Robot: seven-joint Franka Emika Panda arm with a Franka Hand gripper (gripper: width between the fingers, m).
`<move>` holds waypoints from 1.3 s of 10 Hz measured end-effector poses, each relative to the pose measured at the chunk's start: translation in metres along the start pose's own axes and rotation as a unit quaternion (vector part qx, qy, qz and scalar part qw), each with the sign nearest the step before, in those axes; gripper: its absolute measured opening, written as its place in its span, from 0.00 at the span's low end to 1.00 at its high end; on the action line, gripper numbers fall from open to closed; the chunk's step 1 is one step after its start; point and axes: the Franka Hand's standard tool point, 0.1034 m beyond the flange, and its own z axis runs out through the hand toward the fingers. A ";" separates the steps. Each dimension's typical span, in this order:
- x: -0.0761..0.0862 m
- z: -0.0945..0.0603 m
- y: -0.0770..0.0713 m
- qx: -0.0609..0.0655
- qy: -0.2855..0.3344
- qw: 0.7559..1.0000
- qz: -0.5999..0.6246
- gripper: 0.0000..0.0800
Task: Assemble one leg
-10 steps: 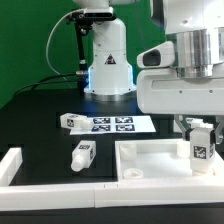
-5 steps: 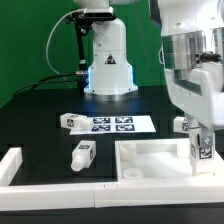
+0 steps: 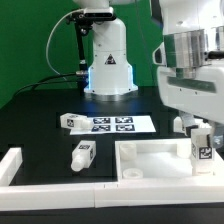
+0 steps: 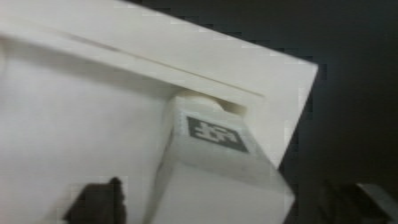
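One leg [image 3: 202,148], a short white post with a square tag, stands upright on the right near corner of the white tray-like tabletop [image 3: 150,160]. My gripper [image 3: 201,128] hangs straight over it, jaws either side of its upper part. In the wrist view the leg [image 4: 217,150] lies between the two dark fingertips [image 4: 107,203] with a narrow gap on each side, so the gripper [image 4: 231,205] looks open. Another leg [image 3: 82,154] lies on the black table left of the tabletop. Two more legs are near the marker board [image 3: 68,121] and behind my gripper [image 3: 181,124].
The marker board [image 3: 110,124] lies flat in the middle of the table. A white L-shaped fence [image 3: 12,165] runs along the exterior view's left and front edge. The arm's white base [image 3: 108,65] stands at the back.
The hand has turned about its vertical axis above the leg over the last second. The leg stays upright in the same corner of the tabletop.
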 end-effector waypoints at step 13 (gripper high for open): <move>0.004 0.000 0.002 -0.011 0.010 0.965 -0.263 0.36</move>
